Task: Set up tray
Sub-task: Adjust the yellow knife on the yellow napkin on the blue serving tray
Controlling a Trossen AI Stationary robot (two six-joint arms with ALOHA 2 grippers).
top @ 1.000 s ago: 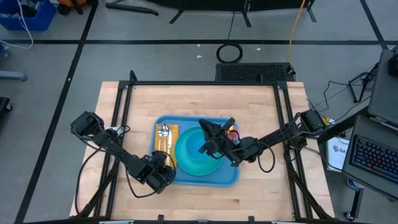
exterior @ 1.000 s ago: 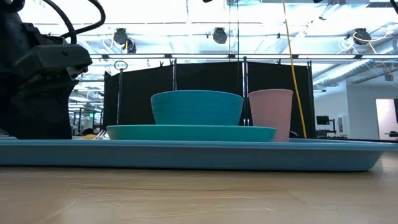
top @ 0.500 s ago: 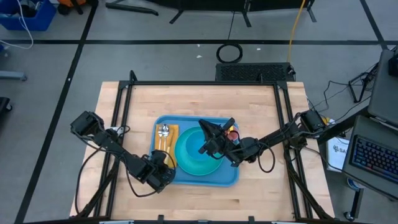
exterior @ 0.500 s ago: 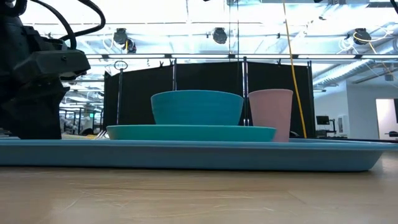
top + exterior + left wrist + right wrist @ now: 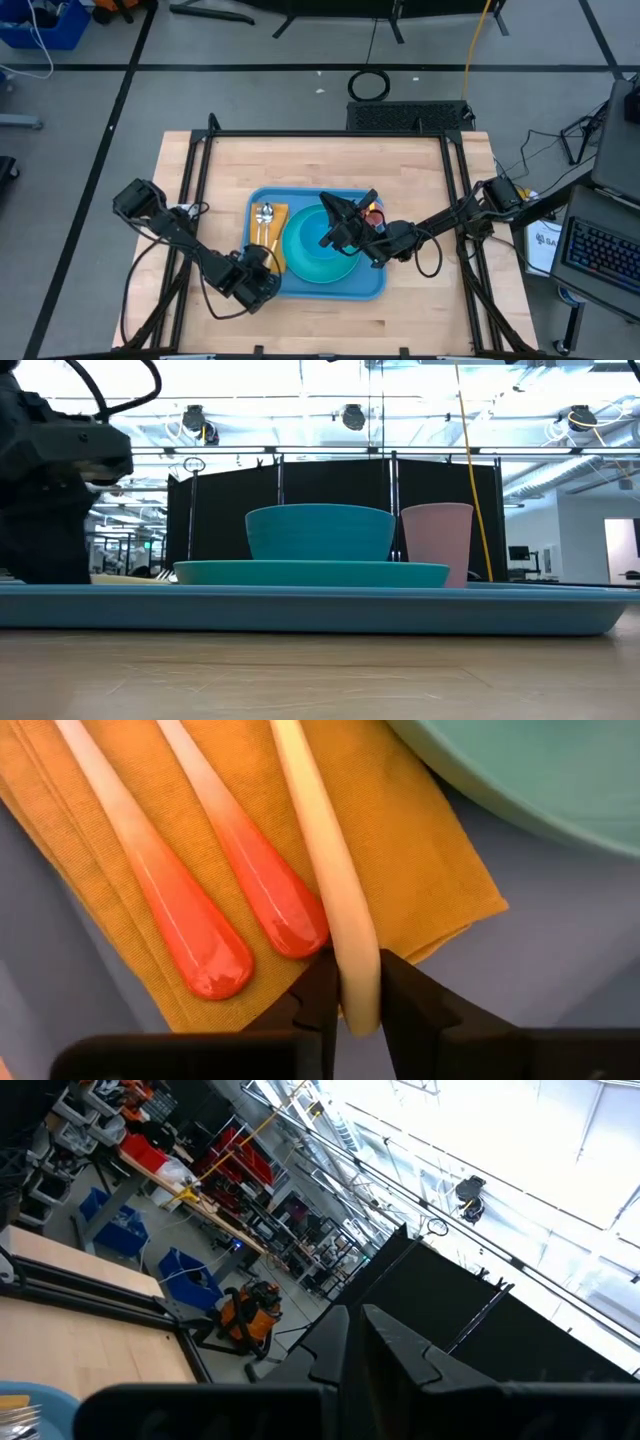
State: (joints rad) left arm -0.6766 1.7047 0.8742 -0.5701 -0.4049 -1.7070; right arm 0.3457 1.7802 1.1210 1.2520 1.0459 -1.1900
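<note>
The light-blue tray (image 5: 370, 285) lies mid-table and carries a turquoise plate (image 5: 315, 260) with a blue bowl (image 5: 320, 532) on it, a pink cup (image 5: 437, 545) and an orange napkin (image 5: 400, 840). On the napkin lie two orange-handled utensils (image 5: 190, 930) and a cream-handled utensil (image 5: 320, 850). My left gripper (image 5: 358, 985) stands at the tray's near left part (image 5: 266, 265), shut on the cream handle. My right gripper (image 5: 355, 1342) hangs above the plate and bowl (image 5: 335, 215), shut on nothing and pointing upward into the room. My left gripper pinches the free end of the cream handle (image 5: 358, 955) between its two fingertips. The fingers slant steeply down from the table's near left side and lie across the handle's width. The handle runs away from them over the napkin's near edge; whether it is lifted I cannot tell.
The plate's rim (image 5: 540, 780) lies close beside the napkin. Bare wood (image 5: 310, 165) stretches beyond the tray, inside a black frame (image 5: 330, 133). In the low view my left gripper (image 5: 45, 510) stands dark at the tray's left end.
My left gripper has shut while staying in place: in the low view its dark bulk above the tray's left end has narrowed. My right arm has kept still.
</note>
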